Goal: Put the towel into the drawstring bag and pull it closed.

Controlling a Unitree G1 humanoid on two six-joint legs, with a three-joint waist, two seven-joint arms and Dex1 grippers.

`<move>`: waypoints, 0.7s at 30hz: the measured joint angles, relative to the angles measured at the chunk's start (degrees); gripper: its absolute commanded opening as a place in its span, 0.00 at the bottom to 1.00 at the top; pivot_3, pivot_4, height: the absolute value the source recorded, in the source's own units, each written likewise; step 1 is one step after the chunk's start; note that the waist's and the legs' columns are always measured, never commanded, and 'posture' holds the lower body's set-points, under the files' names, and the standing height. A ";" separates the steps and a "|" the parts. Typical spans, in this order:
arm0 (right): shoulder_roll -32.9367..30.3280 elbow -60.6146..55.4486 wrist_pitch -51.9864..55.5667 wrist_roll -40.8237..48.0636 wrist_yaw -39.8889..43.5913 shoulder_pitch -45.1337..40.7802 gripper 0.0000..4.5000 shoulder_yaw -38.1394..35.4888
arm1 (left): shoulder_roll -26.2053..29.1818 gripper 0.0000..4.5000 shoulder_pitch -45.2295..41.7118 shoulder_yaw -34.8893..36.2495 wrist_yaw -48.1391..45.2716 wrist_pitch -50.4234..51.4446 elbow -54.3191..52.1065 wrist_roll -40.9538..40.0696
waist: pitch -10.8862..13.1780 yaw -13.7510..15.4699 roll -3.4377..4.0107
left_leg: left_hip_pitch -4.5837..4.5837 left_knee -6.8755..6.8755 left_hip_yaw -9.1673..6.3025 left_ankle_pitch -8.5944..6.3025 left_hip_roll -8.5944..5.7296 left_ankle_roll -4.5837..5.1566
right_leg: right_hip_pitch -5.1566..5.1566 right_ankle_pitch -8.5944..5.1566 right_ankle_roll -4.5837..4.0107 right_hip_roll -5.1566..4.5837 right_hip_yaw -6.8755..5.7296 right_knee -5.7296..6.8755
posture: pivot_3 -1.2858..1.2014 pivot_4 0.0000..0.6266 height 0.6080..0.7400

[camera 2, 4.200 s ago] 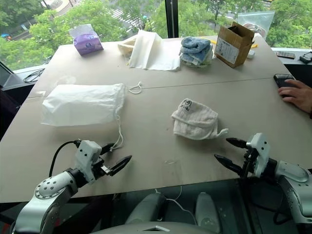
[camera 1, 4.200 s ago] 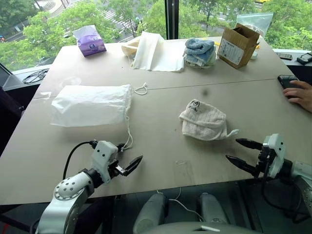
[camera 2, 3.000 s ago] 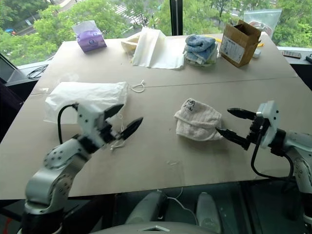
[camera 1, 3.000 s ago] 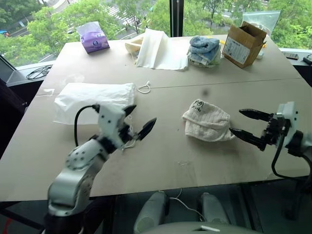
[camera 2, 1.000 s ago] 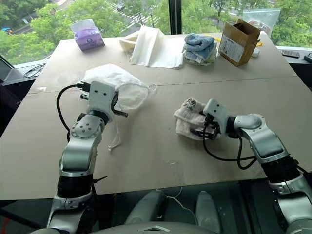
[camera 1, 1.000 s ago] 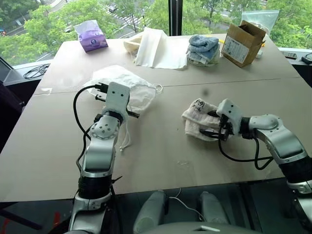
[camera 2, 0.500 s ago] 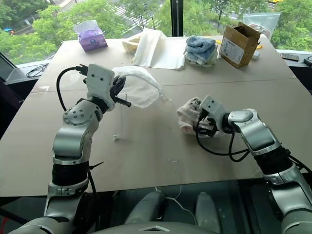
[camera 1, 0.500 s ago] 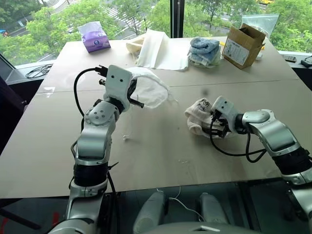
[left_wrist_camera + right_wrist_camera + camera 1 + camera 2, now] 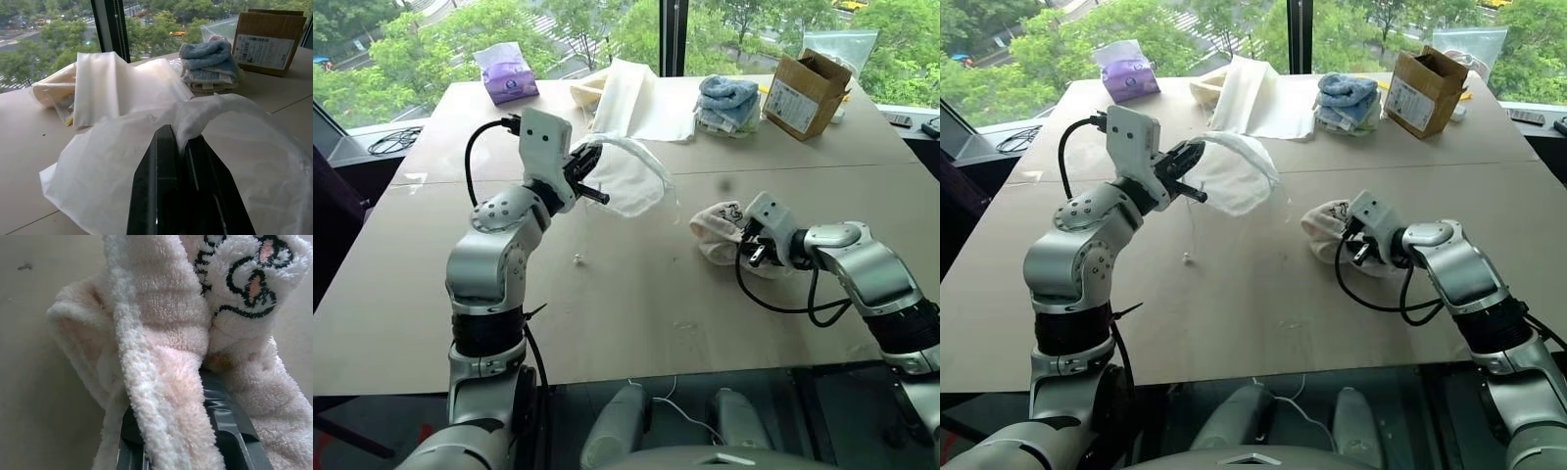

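Observation:
The drawstring bag (image 9: pixel 631 176) hangs above the table's middle left, a thin white sack with its mouth sagging open toward the towel. My left gripper (image 9: pixel 590 176) is shut on the bag's mouth edge, and the left wrist view shows the fabric (image 9: pixel 107 161) pinched between the fingers (image 9: pixel 164 161). A white cord dangles from the bag, its end (image 9: pixel 578 259) touching the table. The towel (image 9: pixel 720 230), off-white ribbed terry with a dark printed mark, lies bunched on the table to the right. My right gripper (image 9: pixel 751 250) is shut on the towel's near fold (image 9: pixel 161 323).
Along the table's far edge stand a purple tissue pack (image 9: pixel 506 73), a large cream cloth sheet (image 9: pixel 641 98), a stack of blue folded towels (image 9: pixel 724 103) and a cardboard box (image 9: pixel 808 93). A black cable (image 9: pixel 386 145) lies on the ledge at far left.
My left gripper has lifted the bag off the table, up and to the right. My right gripper has closed on the towel and bunched it up.

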 measured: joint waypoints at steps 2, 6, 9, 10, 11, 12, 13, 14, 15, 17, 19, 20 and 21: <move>-0.76 -1.44 1.80 2.69 2.10 0.81 0.00 -1.83 | 0.07 0.00 -0.06 0.00 -0.01 0.02 1.10 -0.41 | 0.03 -0.06 0.02 | -0.09 -0.01 0.01 0.00 0.00 0.00 | -0.06 0.00 0.00 0.00 0.01 0.01 | 0.52 0.24 1.00; -6.52 -12.76 7.67 16.09 12.97 2.41 0.00 -6.00 | 0.01 0.00 -0.95 -0.23 -0.38 -0.10 3.71 -1.28 | 0.20 -0.60 0.06 | -0.24 -0.14 0.02 0.00 0.03 0.00 | -0.27 0.00 0.00 0.00 0.01 -0.05 | 0.52 0.24 1.00; -7.16 -17.50 10.77 21.58 14.71 0.91 0.00 -6.88 | -0.30 0.00 -1.04 -0.51 -1.81 -0.23 4.05 -3.04 | 0.21 -1.55 0.05 | -0.24 -0.17 0.05 -0.01 0.05 0.00 | -0.27 0.00 0.01 -0.01 0.03 -0.07 | 0.52 0.24 1.00; -6.90 -18.18 11.39 22.32 14.61 0.44 0.00 -6.88 | -0.55 0.00 -1.05 -0.66 -2.12 -0.23 4.06 -3.26 | 0.21 -1.66 0.05 | -0.24 -0.16 0.05 -0.01 0.05 0.00 | -0.27 0.00 0.01 -0.01 0.03 -0.06 | 0.52 0.24 1.00; -5.13 -18.44 12.49 23.16 13.33 -0.93 0.00 -6.84 | -0.62 0.00 -0.94 -0.83 -2.95 -0.23 4.07 -4.22 | 0.22 -1.85 0.03 | -0.22 -0.14 0.08 0.00 0.07 0.00 | -0.27 0.00 0.00 0.00 0.05 -0.04 | 0.52 0.24 1.00; -3.76 -18.40 12.95 23.21 12.18 -1.75 0.00 -6.75 | -0.66 0.00 -0.89 -1.15 -3.55 -0.23 4.06 -4.68 | 0.23 -1.88 0.03 | -0.22 -0.14 0.09 0.00 0.07 0.00 | -0.28 0.00 0.00 0.00 0.06 -0.03 | 0.52 0.24 1.00; -2.56 -18.35 13.18 23.19 10.85 -2.54 0.00 -6.14 | -0.70 0.00 -0.63 -1.50 -4.28 -0.23 3.91 -5.37 | 0.23 -1.83 0.03 | -0.20 -0.13 0.10 0.00 0.07 0.00 | -0.27 0.00 0.00 0.00 0.07 0.00 | 0.52 0.24 1.00; -1.69 -18.24 13.44 22.94 9.45 -3.22 0.00 -4.81 | -0.77 0.00 -0.08 -1.88 -4.97 -0.23 3.56 -5.97 | 0.22 -1.74 0.03 | -0.20 -0.13 0.09 0.00 0.07 0.00 | -0.27 0.00 0.00 0.01 0.06 0.00 | 0.52 0.24 1.00; -1.14 -17.85 13.56 22.34 8.13 -3.56 0.00 -3.38 | -0.80 0.00 0.55 -2.23 -5.42 -0.20 3.29 -6.63 | 0.22 -1.70 0.03 | -0.20 -0.12 0.09 0.00 0.07 0.00 | -0.27 0.00 0.00 0.00 0.07 0.00 | 0.52 0.24 1.00; 0.25 -16.02 13.53 20.40 5.34 -3.79 0.00 -0.80 | -0.83 0.00 1.39 -2.65 -6.38 -0.04 2.93 -7.63 | 0.23 -1.67 0.02 | -0.21 -0.12 0.10 0.00 0.05 0.00 | -0.29 0.00 0.00 -0.01 0.07 0.00 | 0.52 0.24 1.00; 3.28 -13.13 13.51 18.59 1.93 -4.35 0.00 0.73 | -0.67 0.00 2.30 -3.01 -6.97 0.04 2.44 -8.17 | 0.23 -1.68 0.02 | -0.21 -0.12 0.11 0.00 0.04 0.00 | -0.31 0.00 0.00 -0.02 0.09 0.01 | 0.52 0.24 1.00; 4.67 -12.37 13.51 18.06 0.44 -4.78 0.00 1.05 | -0.62 0.00 2.61 -3.35 -7.06 0.03 2.10 -8.23 | 0.24 -1.70 0.03 | -0.22 -0.14 0.10 0.00 0.05 0.00 | -0.32 0.00 0.00 -0.02 0.09 0.01 | 0.52 0.24 1.00; 5.90 -11.82 13.43 17.69 -0.84 -5.13 0.00 1.04 | -0.67 0.00 2.73 -3.70 -7.05 0.02 1.85 -8.23 | 0.24 -1.73 0.04 | -0.22 -0.13 0.10 0.00 0.05 -0.01 | -0.32 0.00 0.00 -0.02 0.09 0.01 | 0.52 0.24 1.00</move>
